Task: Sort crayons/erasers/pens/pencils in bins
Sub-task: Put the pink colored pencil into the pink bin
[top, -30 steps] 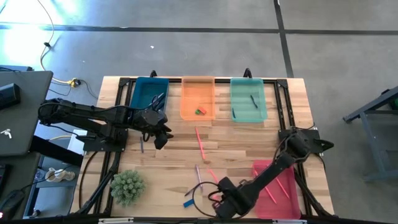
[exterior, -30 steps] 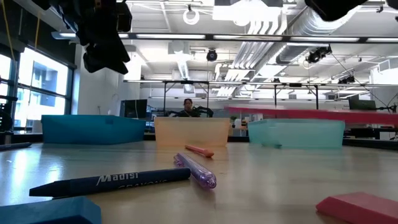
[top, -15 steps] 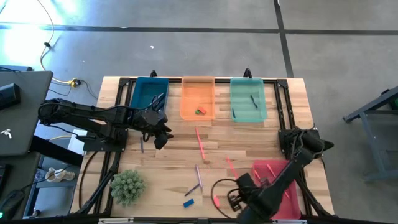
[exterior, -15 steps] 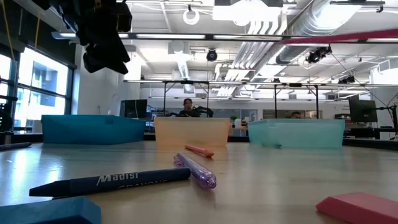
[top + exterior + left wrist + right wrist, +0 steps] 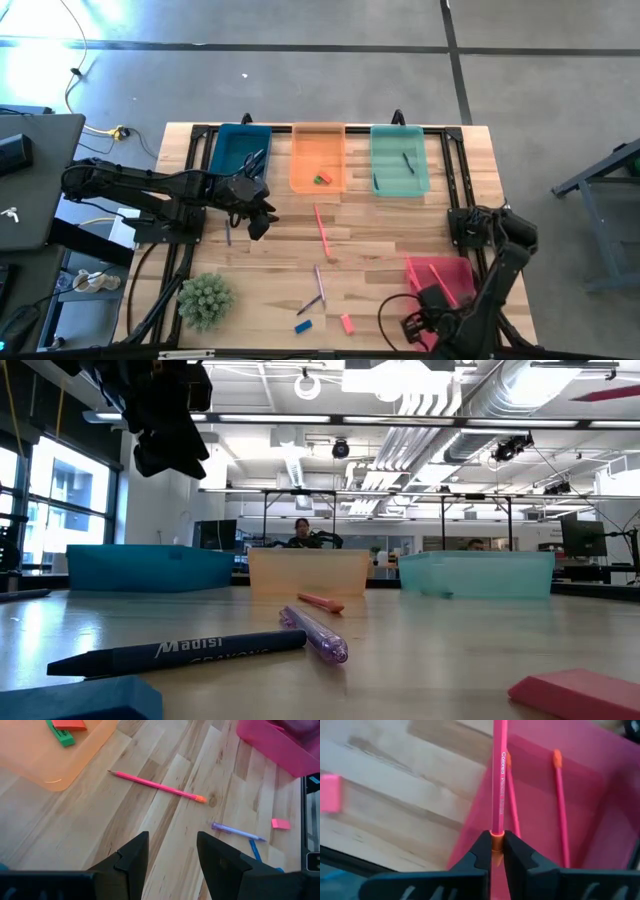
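I am holding the right fingers (image 5: pixel 492 851) pinched on a pink pencil (image 5: pixel 499 780) over the pink bin (image 5: pixel 600 795) at four o'clock; releasing crooked risks bouncing it onto the table (image 5: pixel 390 225). The left fingers (image 5: pixel 170 851) are hanging spread.

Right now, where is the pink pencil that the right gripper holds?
In the right wrist view, the pink pencil is clamped in the right gripper, over the pink bin at the table's right front corner.

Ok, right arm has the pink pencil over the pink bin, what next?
Probably lower slightly and open the fingers: the right gripper grips a pink pencil directly above the pink bin, where two similar pencils already lie.
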Action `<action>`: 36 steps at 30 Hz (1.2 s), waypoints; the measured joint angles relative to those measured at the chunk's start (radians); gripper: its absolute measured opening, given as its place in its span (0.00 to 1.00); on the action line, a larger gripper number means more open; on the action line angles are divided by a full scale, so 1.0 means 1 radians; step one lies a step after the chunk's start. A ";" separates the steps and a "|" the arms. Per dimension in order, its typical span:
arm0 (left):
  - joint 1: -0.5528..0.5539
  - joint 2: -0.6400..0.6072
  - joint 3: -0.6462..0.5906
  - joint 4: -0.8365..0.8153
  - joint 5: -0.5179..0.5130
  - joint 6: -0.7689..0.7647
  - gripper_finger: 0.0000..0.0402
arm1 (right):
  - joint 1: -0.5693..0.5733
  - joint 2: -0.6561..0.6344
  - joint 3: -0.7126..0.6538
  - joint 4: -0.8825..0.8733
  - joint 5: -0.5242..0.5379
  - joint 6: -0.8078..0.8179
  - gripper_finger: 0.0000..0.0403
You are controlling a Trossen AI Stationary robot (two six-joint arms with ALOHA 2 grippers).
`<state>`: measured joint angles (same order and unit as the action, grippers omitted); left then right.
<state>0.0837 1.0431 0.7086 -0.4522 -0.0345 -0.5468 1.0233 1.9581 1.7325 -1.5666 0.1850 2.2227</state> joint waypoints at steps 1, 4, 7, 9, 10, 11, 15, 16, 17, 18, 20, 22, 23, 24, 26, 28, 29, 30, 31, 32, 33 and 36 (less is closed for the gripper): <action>0.000 0.000 0.000 0.000 0.000 0.000 0.38 | 0.008 0.000 0.000 -0.002 -0.012 0.004 0.02; 0.000 0.000 0.000 0.000 0.000 0.000 0.38 | 0.028 0.000 0.000 -0.004 -0.052 0.005 0.02; 0.000 0.000 0.000 0.000 0.000 0.000 0.38 | 0.051 0.000 0.000 -0.005 -0.093 0.004 0.02; 0.000 0.000 0.000 0.000 0.000 0.000 0.38 | 0.066 0.000 -0.006 -0.004 -0.119 0.004 0.02; 0.000 0.000 0.000 0.000 0.000 0.000 0.38 | 0.073 0.000 -0.013 -0.004 -0.135 0.002 0.02; 0.000 0.000 0.000 0.000 0.000 0.000 0.38 | 0.080 0.000 -0.019 -0.003 -0.153 0.002 0.02; 0.000 0.000 0.000 0.000 0.000 0.000 0.38 | 0.102 0.001 -0.050 0.044 -0.194 0.003 0.02; 0.000 0.000 0.000 0.000 0.000 0.000 0.38 | 0.105 0.001 -0.061 0.062 -0.197 0.003 0.02; 0.000 0.000 0.000 0.000 0.000 0.000 0.38 | 0.109 0.001 -0.071 0.079 -0.197 0.002 0.02; 0.000 0.000 0.000 0.000 0.000 0.000 0.38 | 0.112 0.001 -0.084 0.097 -0.200 0.001 0.02; 0.000 0.000 0.000 0.000 0.000 0.000 0.38 | 0.118 0.001 -0.107 0.136 -0.215 -0.003 0.02; 0.000 0.000 0.000 0.000 0.000 0.000 0.38 | 0.125 0.001 -0.136 0.183 -0.236 -0.003 0.02; 0.000 0.000 0.000 0.000 0.000 0.000 0.38 | 0.129 0.001 -0.153 0.213 -0.247 -0.003 0.02; 0.000 0.000 0.000 0.000 0.000 0.000 0.38 | 0.133 0.001 -0.171 0.250 -0.259 -0.004 0.02; 0.000 0.000 0.000 0.000 0.000 0.000 0.38 | 0.140 0.001 -0.207 0.327 -0.276 -0.004 0.02; 0.000 0.000 0.000 0.000 0.000 0.000 0.38 | 0.145 0.001 -0.242 0.401 -0.291 0.002 0.02; 0.000 0.000 0.000 0.000 0.000 0.000 0.38 | 0.145 0.001 -0.258 0.427 -0.300 0.002 0.02; 0.000 0.000 0.000 0.000 0.000 0.000 0.38 | 0.146 0.001 -0.273 0.454 -0.312 0.003 0.02; 0.000 0.000 0.000 0.000 0.000 0.000 0.38 | 0.145 0.001 -0.285 0.469 -0.318 0.002 0.02; 0.000 0.000 0.000 0.000 0.000 0.000 0.38 | 0.143 0.001 -0.297 0.482 -0.318 0.003 0.02; 0.000 0.000 0.000 0.000 0.000 0.000 0.38 | 0.142 0.002 -0.303 0.491 -0.318 0.003 0.02; 0.000 0.000 0.000 0.000 0.000 0.000 0.38 | 0.137 0.002 -0.309 0.496 -0.318 0.002 0.02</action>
<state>0.0837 1.0433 0.7086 -0.4522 -0.0341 -0.5468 1.1600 1.9598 1.4231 -1.0707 -0.1326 2.2251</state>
